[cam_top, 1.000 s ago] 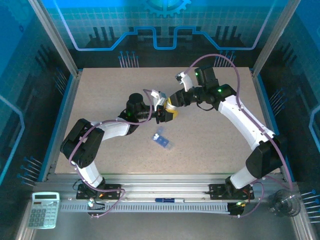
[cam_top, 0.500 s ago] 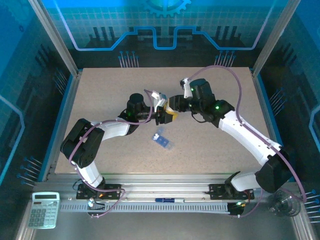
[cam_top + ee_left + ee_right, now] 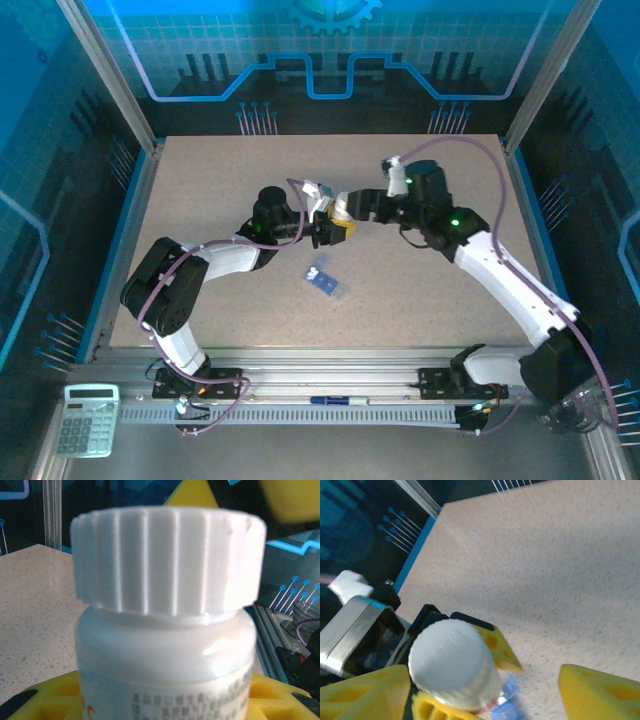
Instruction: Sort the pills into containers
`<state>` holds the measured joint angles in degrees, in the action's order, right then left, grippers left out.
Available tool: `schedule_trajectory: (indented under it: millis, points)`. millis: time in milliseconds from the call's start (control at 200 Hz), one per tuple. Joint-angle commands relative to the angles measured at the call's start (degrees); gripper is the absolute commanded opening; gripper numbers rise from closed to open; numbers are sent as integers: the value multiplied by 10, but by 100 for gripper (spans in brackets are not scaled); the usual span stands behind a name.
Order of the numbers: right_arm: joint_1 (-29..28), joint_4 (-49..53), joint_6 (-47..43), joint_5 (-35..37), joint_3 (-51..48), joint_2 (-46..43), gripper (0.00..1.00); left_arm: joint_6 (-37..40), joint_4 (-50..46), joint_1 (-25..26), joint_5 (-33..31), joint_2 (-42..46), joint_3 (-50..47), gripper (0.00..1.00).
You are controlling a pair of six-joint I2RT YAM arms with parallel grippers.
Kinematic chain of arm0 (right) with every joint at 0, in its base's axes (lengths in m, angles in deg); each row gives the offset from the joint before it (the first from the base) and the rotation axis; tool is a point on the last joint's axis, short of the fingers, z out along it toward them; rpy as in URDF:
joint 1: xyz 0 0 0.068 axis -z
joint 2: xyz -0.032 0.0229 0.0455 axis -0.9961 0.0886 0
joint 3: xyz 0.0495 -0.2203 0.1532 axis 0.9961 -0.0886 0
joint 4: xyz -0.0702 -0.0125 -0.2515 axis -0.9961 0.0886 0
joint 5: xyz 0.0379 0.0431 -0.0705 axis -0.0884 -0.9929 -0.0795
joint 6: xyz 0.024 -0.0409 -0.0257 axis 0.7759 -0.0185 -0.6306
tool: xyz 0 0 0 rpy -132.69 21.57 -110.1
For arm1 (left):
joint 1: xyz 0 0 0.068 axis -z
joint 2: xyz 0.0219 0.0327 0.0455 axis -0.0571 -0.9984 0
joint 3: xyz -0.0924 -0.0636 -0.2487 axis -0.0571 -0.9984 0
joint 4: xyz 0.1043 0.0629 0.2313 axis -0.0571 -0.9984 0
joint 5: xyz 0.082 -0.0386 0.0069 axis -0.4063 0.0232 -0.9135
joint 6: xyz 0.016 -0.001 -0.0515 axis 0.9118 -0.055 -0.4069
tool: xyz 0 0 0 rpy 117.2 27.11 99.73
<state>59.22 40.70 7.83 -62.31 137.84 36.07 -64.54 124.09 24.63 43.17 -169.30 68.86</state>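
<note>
A white pill bottle (image 3: 165,645) with a ribbed white cap (image 3: 167,560) stands upright in my left gripper (image 3: 165,700), which is shut on its body; yellow fingers (image 3: 280,695) show at both sides. In the top view this gripper (image 3: 335,228) hovers over mid-table. My right gripper (image 3: 485,690) is open, its yellow fingers (image 3: 600,690) spread wide on either side of the cap (image 3: 450,660), apart from it; from above it (image 3: 352,208) meets the left one. The blue translucent container (image 3: 323,281) lies flat on the table, also glimpsed under the bottle (image 3: 505,707). Pills are hidden.
The speckled table (image 3: 200,190) is walled by aluminium frame posts (image 3: 135,120) and blue panels. On the near rail lie a calculator (image 3: 85,420), a pen (image 3: 335,400) and a clear cup (image 3: 565,410).
My right gripper has gone from shut on the cap to open, and its wrist and forearm have swung right and nearer. The left arm holds still with the bottle.
</note>
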Motion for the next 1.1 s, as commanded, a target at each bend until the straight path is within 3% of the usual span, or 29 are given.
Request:
schedule_trajectory:
  millis: [0, 280, 540, 1096]
  points:
    - [42, -40, -76, -110, -29, -46, 83, 10, 32, 0, -2, 17, 7, 0]
    - [58, -36, -122, -161, 5, 5, 84, 8, 34, 0, -1, 16, 7, 0]
    - [27, -35, -129, -157, 52, 61, 83, 8, 32, 0, 2, 15, 9, 0]
    - [-3, -9, -138, -151, 86, 117, 65, 7, 30, 0, 2, 25, 7, 0]
